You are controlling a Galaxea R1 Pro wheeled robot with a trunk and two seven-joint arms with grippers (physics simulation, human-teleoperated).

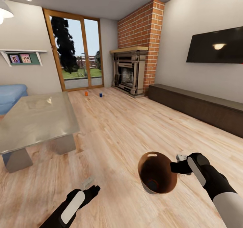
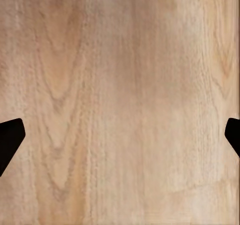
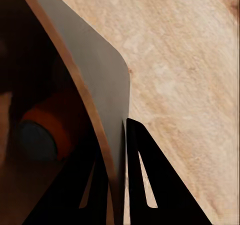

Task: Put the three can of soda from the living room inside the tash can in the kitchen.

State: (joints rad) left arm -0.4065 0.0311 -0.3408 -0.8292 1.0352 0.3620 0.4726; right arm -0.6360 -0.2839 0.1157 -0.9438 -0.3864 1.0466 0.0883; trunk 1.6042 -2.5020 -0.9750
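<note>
Carrying stage: right gripper (image 1: 178, 167) clamps the tash can (image 1: 161, 184) rim between its fingers, one reddish can (image 3: 47, 127) inside; left gripper (image 1: 90, 187) spread, empty; orange can (image 1: 86, 93) and blue can (image 1: 100, 94) far ahead, likely next approach.

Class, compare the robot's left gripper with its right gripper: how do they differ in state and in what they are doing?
The left gripper is open and empty over the wood floor; the right gripper is shut on the trash can rim, carrying it. The left wrist view shows bare floor; the right shows a reddish soda can inside the bin. Both have black fingers.
</note>
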